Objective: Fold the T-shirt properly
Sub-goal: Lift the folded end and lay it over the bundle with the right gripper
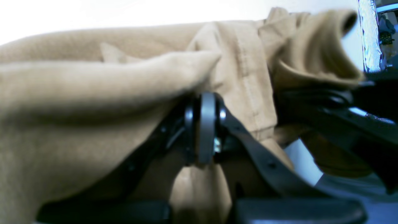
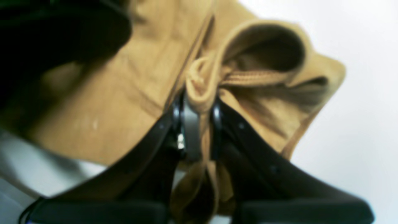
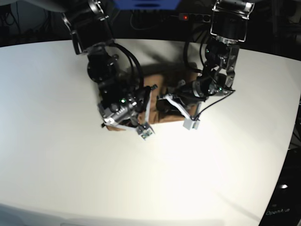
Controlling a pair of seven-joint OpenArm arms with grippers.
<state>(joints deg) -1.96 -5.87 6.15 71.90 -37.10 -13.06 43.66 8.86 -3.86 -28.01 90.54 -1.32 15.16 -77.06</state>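
T-shirt [image 3: 160, 82] bunched near the far edge of the white table [image 3: 56, 141]; left gripper [image 1: 206, 102] clamped on a hemmed fold; right gripper [image 2: 199, 109] pinching a rolled edge.

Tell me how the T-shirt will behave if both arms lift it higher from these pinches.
Probably floppy: the T-shirt sags in soft folds around the left end effector. Likely light, since small pinches carry bunched cloth. The right end effector clamps a rolled hem, so a layer might slip free; the rest would drape over the table.
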